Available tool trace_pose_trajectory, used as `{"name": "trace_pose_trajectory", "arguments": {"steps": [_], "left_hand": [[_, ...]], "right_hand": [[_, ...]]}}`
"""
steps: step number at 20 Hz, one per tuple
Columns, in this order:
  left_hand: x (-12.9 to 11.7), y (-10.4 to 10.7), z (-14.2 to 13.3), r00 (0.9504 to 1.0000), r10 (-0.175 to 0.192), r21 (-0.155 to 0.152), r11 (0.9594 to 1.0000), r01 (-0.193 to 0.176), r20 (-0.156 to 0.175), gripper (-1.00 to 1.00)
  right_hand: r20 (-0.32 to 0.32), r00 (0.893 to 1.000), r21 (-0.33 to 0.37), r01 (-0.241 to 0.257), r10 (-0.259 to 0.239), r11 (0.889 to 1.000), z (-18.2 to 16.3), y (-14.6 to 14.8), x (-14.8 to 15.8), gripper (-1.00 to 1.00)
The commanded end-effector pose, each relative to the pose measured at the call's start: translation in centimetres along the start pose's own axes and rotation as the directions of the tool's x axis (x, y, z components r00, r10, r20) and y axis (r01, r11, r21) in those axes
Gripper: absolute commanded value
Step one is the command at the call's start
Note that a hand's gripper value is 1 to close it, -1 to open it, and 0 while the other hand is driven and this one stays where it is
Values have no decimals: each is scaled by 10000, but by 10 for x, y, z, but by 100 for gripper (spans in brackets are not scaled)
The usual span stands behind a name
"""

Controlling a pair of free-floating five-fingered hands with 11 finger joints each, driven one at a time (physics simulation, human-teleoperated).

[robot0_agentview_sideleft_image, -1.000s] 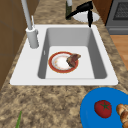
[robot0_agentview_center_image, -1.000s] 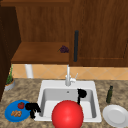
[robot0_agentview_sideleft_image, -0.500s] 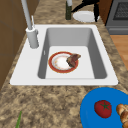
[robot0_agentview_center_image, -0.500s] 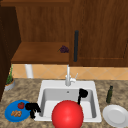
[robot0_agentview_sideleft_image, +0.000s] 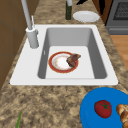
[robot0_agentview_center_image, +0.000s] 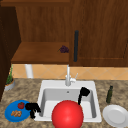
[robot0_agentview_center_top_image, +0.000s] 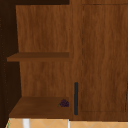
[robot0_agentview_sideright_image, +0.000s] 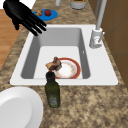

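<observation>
The right hand [robot0_agentview_center_image: 84,92] hangs over the sink [robot0_agentview_center_image: 46,86], fingers straight and spread, holding nothing; the left hand [robot0_agentview_center_image: 32,107] hovers at the sink's left rim beside the blue plate [robot0_agentview_center_image: 10,115], fingers loosely bent and empty. In the basin lies a red-rimmed plate [robot0_agentview_sideleft_image: 56,69] with a brown piece of food [robot0_agentview_sideleft_image: 73,59] on its edge, and the faucet [robot0_agentview_center_image: 68,76] stands behind. The speckled stone counter [robot0_agentview_sideleft_image: 45,105] also carries a bottle [robot0_agentview_sideright_image: 52,90] and a white plate [robot0_agentview_sideright_image: 17,107]; above, a wooden cabinet [robot0_agentview_center_top_image: 100,50] has grapes [robot0_agentview_center_top_image: 64,103] on its open shelf.
</observation>
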Motion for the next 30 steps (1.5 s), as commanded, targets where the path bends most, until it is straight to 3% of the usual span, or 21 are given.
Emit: {"name": "trace_pose_trajectory", "arguments": {"steps": [1,3,6,8,9,13,14,16,26,30], "left_hand": [[0,0,0,10000,0,0,10000,0,0,0],[0,0,0,10000,0,0,10000,0,0,0],[0,0,0,10000,0,0,10000,0,0,0],[0,0,0,10000,0,0,10000,0,0,0],[0,0,0,10000,0,0,10000,0,0,0],[0,0,0,10000,0,0,10000,0,0,0],[0,0,0,10000,0,0,10000,0,0,0],[0,0,0,10000,0,0,10000,0,0,0],[0,0,0,10000,0,0,10000,0,0,0],[0,0,0,10000,0,0,10000,0,0,0]], "right_hand": [[-732,9941,388,835,-806,9957,14,-9,2,-100],[-911,9927,551,839,-786,9950,24,-12,3,-100],[-308,9930,-341,1127,-1138,9930,43,-1,-6,-100],[-363,9943,-816,966,-999,9920,49,-3,-11,-100],[-407,9983,-337,399,-413,9986,39,-6,-5,-100],[-435,9983,-322,385,-399,9987,49,-1,-12,-100],[-344,9974,-262,622,-631,9977,51,-4,-15,-100],[-162,9980,-201,607,-610,9980,56,-12,-10,-100],[-229,9881,300,1530,-1523,9878,96,-46,-3,-100],[-335,9771,74,2107,-2104,9775,118,-47,-3,-100]]}}
